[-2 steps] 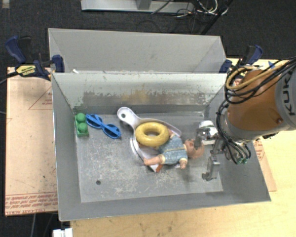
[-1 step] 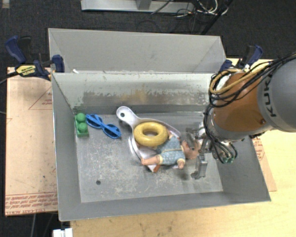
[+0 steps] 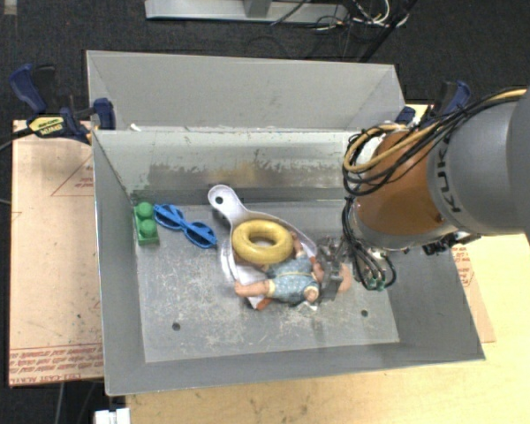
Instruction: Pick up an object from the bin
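My gripper (image 3: pixel 333 270) is down in the bin's right half, under the arm's orange cover. Its fingers stand right beside the head end of a small doll (image 3: pixel 281 288) in a pale blue patterned dress, which lies on its side on the bin floor. A yellow ring (image 3: pixel 263 242) lies on a white ladle-like scoop (image 3: pixel 232 216) just left of the gripper, touching the doll from above.
Blue toy glasses (image 3: pixel 184 223) and a green block (image 3: pixel 145 222) lie near the bin's left wall. The arm and its cables cover the bin's right side.
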{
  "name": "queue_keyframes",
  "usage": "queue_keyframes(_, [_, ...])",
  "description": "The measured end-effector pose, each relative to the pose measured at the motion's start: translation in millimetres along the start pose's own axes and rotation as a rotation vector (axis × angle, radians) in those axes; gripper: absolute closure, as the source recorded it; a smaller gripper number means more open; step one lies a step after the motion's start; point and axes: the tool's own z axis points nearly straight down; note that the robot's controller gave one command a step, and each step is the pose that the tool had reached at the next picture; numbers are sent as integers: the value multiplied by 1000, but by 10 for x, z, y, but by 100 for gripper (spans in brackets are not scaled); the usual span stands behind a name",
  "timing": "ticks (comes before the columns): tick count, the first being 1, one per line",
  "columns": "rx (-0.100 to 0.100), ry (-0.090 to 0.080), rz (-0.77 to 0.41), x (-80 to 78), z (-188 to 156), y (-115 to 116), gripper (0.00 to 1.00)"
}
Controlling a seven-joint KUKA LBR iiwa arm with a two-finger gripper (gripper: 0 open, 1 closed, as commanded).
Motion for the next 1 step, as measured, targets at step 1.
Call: queue_keyframes(1, [0, 0, 0, 1, 1, 0, 100])
